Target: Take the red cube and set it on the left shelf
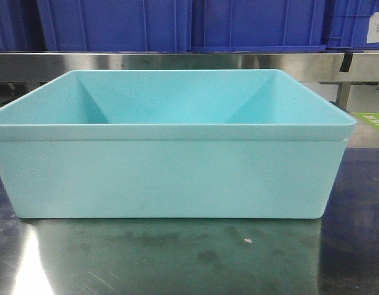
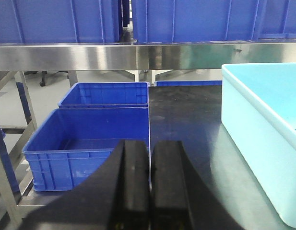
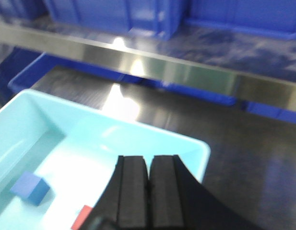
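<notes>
Where the steel shelf (image 1: 177,62) stands behind the table (image 1: 177,258), blue crates (image 1: 115,21) line its tier. A teal tub (image 1: 171,178) rests on the table. The left gripper (image 2: 149,187) and the right gripper (image 3: 148,187) are both closed, holding nothing. The red cube (image 3: 82,216) lies inside the tub near a blue cube (image 3: 30,188), partly hidden behind the right gripper.

The left gripper (image 2: 149,191) has its two black jaws pressed flat against each other, with only a thin seam visible between them, and they extend straight forward from the wrist. The right gripper (image 3: 148,191) is in the same condition: black jaws in full contact, pointing forward.
</notes>
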`<state>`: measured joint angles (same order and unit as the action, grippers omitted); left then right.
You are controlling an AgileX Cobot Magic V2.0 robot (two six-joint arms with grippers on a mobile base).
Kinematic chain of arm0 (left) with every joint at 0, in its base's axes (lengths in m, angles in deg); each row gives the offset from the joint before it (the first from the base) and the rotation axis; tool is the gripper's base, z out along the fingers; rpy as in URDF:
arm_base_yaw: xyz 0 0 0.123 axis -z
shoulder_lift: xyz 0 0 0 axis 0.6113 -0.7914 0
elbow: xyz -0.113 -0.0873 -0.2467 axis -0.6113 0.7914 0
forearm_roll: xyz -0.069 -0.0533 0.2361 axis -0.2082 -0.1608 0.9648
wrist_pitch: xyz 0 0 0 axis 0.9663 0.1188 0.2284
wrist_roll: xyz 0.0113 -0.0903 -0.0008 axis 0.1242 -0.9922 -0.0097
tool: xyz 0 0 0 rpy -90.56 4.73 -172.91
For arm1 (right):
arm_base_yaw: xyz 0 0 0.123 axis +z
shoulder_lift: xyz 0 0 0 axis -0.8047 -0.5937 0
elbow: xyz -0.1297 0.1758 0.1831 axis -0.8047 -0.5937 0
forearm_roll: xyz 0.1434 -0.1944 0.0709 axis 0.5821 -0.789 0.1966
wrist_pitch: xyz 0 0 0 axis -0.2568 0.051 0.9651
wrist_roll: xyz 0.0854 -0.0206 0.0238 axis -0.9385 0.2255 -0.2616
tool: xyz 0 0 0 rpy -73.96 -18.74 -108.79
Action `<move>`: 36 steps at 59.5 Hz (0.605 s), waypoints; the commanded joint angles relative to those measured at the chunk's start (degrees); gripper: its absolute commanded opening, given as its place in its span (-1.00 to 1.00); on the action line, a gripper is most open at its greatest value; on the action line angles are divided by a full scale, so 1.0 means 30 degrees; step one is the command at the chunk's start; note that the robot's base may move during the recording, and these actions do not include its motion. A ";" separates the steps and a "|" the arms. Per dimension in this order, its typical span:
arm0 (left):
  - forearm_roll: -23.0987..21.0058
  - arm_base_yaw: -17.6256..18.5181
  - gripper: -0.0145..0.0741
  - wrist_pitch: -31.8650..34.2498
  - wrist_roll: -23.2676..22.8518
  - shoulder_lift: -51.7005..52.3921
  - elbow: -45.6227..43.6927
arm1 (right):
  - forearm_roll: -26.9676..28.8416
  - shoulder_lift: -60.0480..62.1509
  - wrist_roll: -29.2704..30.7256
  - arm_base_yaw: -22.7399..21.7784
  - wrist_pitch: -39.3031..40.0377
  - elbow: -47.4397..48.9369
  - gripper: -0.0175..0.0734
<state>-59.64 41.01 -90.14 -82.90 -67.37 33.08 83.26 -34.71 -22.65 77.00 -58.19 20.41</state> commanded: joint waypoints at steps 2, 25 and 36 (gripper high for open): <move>-0.0073 0.0097 -0.44 0.1677 -0.0016 0.0283 0.0441 | 0.0065 -0.0744 0.0134 0.0696 0.1306 0.1046 -0.50; -0.0073 0.0097 -0.44 0.1677 -0.0016 0.0283 0.0441 | 0.0526 -0.3290 0.0134 0.2934 0.1659 0.1078 0.42; -0.0073 0.0097 -0.44 0.1677 -0.0016 0.0283 0.0441 | 0.0526 -0.3801 0.0134 0.3018 0.1598 0.1078 0.57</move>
<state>-59.64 41.01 -90.14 -82.90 -67.37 33.08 84.76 -47.47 -22.65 86.06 -57.76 21.36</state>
